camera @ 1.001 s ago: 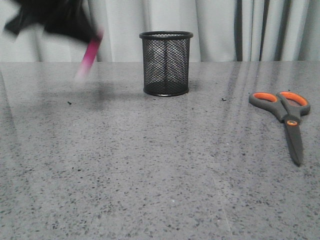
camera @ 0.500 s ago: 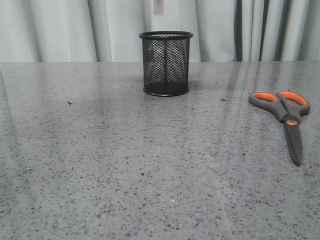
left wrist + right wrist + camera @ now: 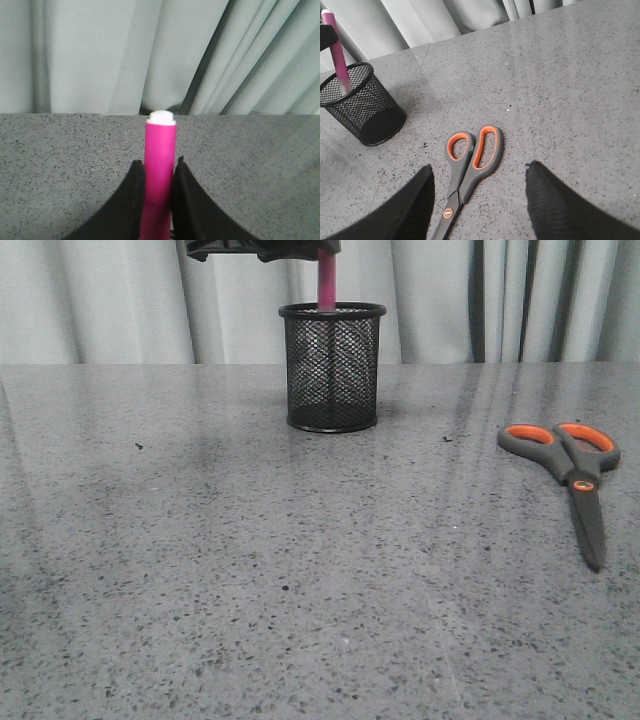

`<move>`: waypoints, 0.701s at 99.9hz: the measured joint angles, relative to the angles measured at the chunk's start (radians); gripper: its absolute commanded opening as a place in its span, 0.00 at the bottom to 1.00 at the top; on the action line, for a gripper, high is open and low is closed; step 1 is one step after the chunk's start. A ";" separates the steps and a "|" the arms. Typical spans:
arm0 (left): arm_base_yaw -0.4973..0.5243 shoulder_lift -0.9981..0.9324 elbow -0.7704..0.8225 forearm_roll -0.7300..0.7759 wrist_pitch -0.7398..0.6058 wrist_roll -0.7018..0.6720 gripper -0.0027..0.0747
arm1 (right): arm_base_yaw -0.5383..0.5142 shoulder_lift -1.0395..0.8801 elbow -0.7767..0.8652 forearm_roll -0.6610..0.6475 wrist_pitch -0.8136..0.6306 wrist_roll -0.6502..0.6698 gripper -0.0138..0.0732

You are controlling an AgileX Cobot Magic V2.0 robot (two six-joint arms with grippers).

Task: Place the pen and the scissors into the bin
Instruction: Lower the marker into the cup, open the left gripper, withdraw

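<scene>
Front view: left gripper (image 3: 159,172) clamps the pink pen (image 3: 326,280) upright, lower end inside the mesh bin (image 3: 332,368), ready for release; right gripper (image 3: 480,192) is out of view.

Lab-like setup: speckled grey tabletop (image 3: 300,590), curtain backdrop (image 3: 120,300).

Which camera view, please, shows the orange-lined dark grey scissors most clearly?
The right wrist view: the orange-lined dark grey scissors lie close below the open right gripper, loops and pivot plain, though the blade tips are cut off. The front view shows them whole but smaller, flat on the speckled grey table. The left wrist view misses them.
</scene>
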 measured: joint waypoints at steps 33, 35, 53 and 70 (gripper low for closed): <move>-0.002 -0.029 0.000 0.014 0.054 0.000 0.74 | 0.000 0.000 0.000 0.000 0.000 0.000 0.58; -0.002 -0.041 0.000 0.024 0.061 0.000 0.72 | 0.000 0.000 0.000 0.000 0.000 0.000 0.58; -0.002 -0.233 0.000 0.171 0.254 0.000 0.51 | 0.008 0.018 -0.081 0.000 0.103 -0.005 0.56; -0.002 -0.479 -0.002 0.251 0.468 0.000 0.46 | 0.081 0.148 -0.243 0.000 0.255 -0.035 0.56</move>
